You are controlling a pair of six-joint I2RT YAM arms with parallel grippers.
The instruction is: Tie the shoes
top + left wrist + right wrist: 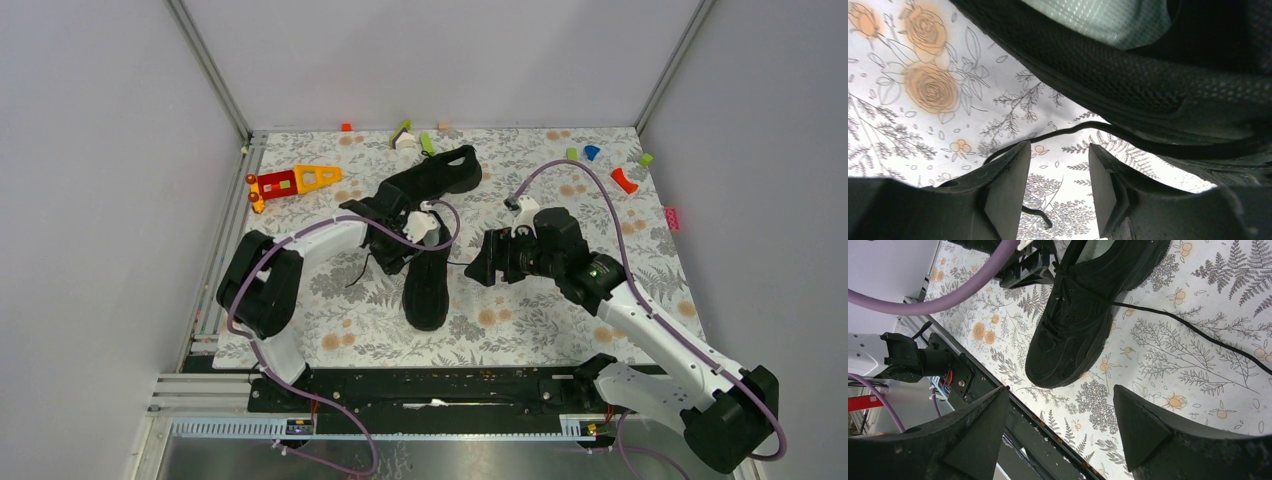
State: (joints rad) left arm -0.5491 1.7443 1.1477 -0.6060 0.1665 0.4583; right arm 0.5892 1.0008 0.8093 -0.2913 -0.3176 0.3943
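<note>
Lace pickup, judging by the pose: left gripper (1055, 197), fingers half-apart and pinching nothing, sits low beside the near black low-top mesh sneaker (426, 285) at frame centre, by its thin black lace (1068, 129); right gripper (1063, 435) hangs wide and empty, right of it. Next needs each jaw closed squarely on a loose strand. That sneaker's long axis runs top-to-bottom, toe toward the bottom edge; matching second black sneaker (432, 175) lies diagonal just above.

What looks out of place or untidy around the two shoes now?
The near sneaker is untied: one black lace trails loose across the floral mat toward the open right gripper, and a second lace lies slack by the left gripper. The far sneaker lies at an angle, not paired with it.
</note>
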